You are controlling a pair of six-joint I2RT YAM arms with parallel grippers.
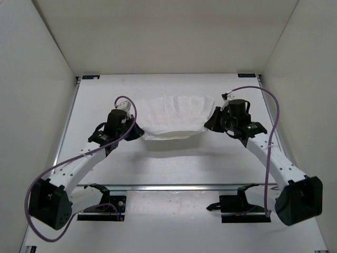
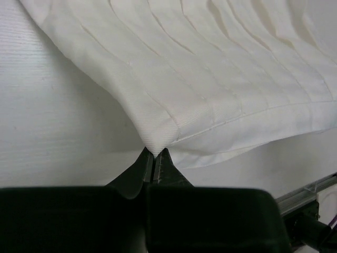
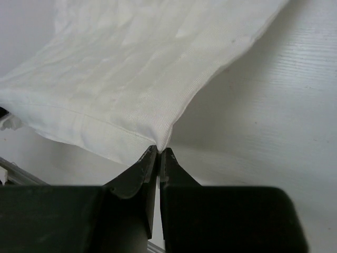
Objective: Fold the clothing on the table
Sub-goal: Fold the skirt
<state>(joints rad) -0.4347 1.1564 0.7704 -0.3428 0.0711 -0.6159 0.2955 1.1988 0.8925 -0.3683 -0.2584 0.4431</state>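
Clothing [image 1: 176, 115] pinched by outstretched left claw [image 2: 154, 159], right claw [image 3: 159, 154].

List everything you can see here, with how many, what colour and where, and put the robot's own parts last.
clothing: one, white, far middle of the table, stretched between the two grippers
table: one, white, under everything
metal rail: one, silver, across the near part of the table
corner brackets: two, black, at the table's far corners
enclosure walls: white, on the left, right and far sides
cables: two, purple, one looping along each arm
left arm: one, white with black joints, near left
right arm: one, white with black joints, near right
left gripper: one, black, shut on a clothing corner
right gripper: one, black, shut on another clothing corner
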